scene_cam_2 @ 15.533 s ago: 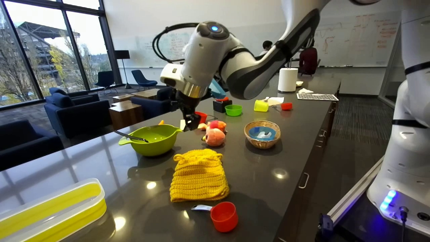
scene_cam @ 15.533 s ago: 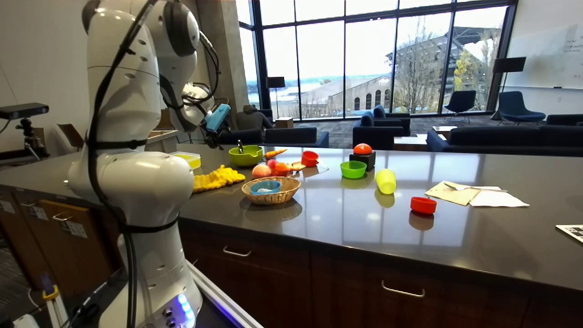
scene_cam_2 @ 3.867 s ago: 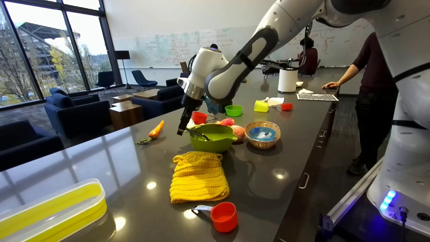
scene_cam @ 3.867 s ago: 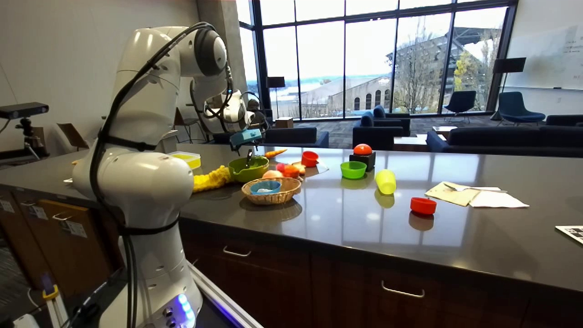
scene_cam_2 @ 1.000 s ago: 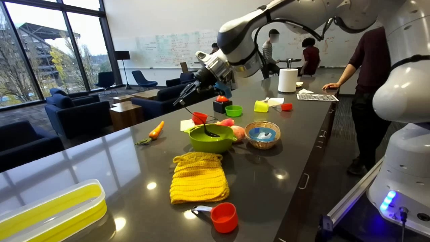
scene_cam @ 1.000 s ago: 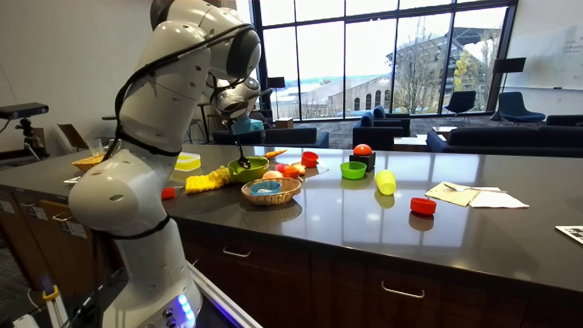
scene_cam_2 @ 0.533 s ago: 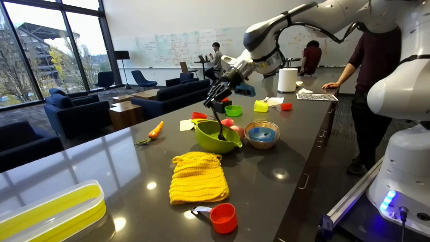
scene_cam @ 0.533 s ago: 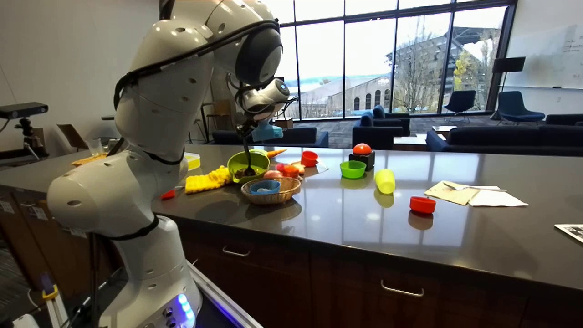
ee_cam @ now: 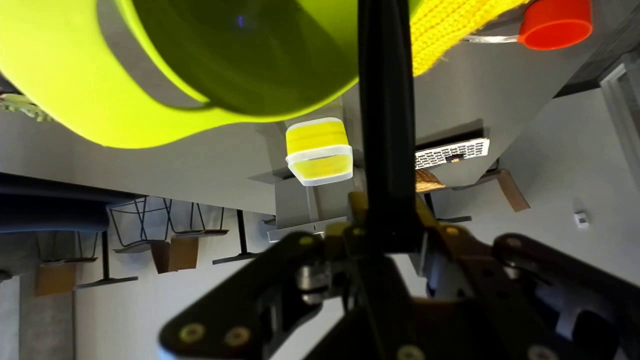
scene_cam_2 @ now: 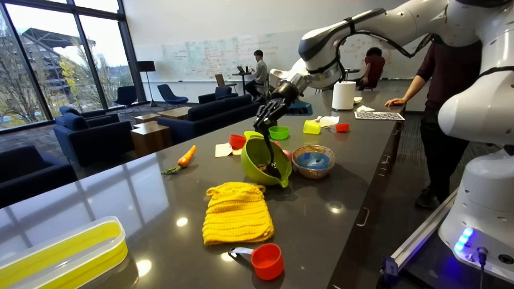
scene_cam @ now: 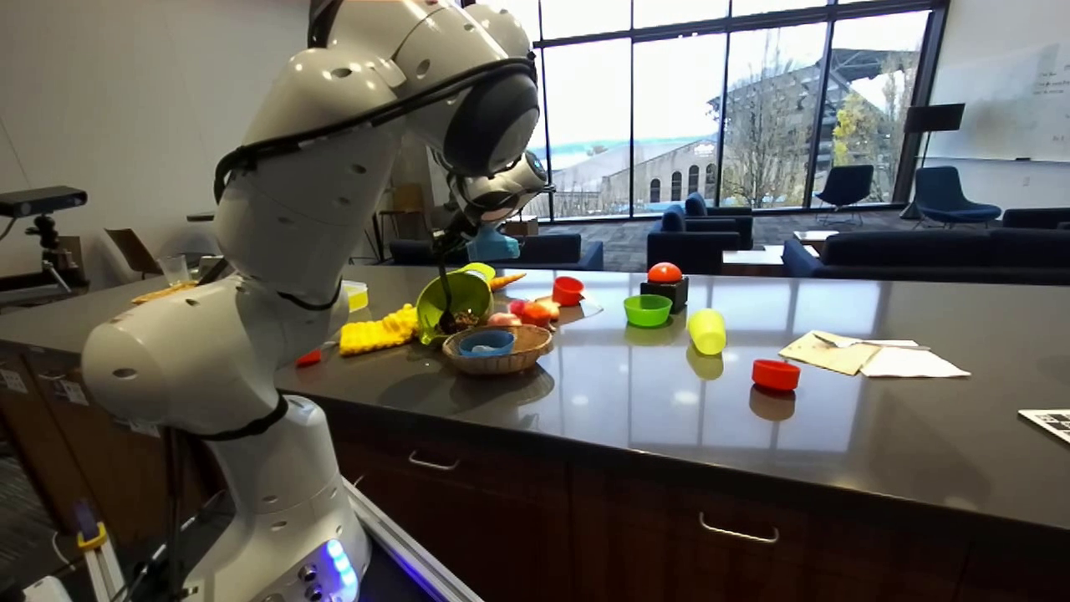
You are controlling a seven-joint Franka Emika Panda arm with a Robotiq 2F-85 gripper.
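Observation:
My gripper [scene_cam_2: 263, 125] is shut on the upper handle of a black spoon [scene_cam_2: 270, 148], whose head rests inside the lime-green bowl [scene_cam_2: 249, 170]. In both exterior views the bowl [scene_cam: 464, 287] is steeply tipped, its opening facing the drawer side of the counter. Brown bits [scene_cam: 468, 319] lie in it beside the spoon head. In the wrist view the dark spoon handle [ee_cam: 385, 100] runs straight up from between the jaws, and the bowl [ee_cam: 75, 105] fills the upper left. The lowered rim stands close to a wicker basket [scene_cam_2: 315, 173] holding a blue bowl [scene_cam_2: 313, 159].
Near the bowl lies a yellow knitted cloth [scene_cam_2: 239, 214], with a red measuring cup [scene_cam_2: 268, 263] beyond it. Soft toy fruit [scene_cam: 535, 313], a carrot [scene_cam_2: 186, 156], a green cup [scene_cam: 648, 312] and a red-button box [scene_cam: 666, 290] stand around. A person [scene_cam_2: 453, 80] leans at the counter.
Over the last second the gripper has shifted towards the basket with the spoon, and the bowl has gone from upright to steeply tipped. Much earlier, the spoon lay in the bowl, not held.

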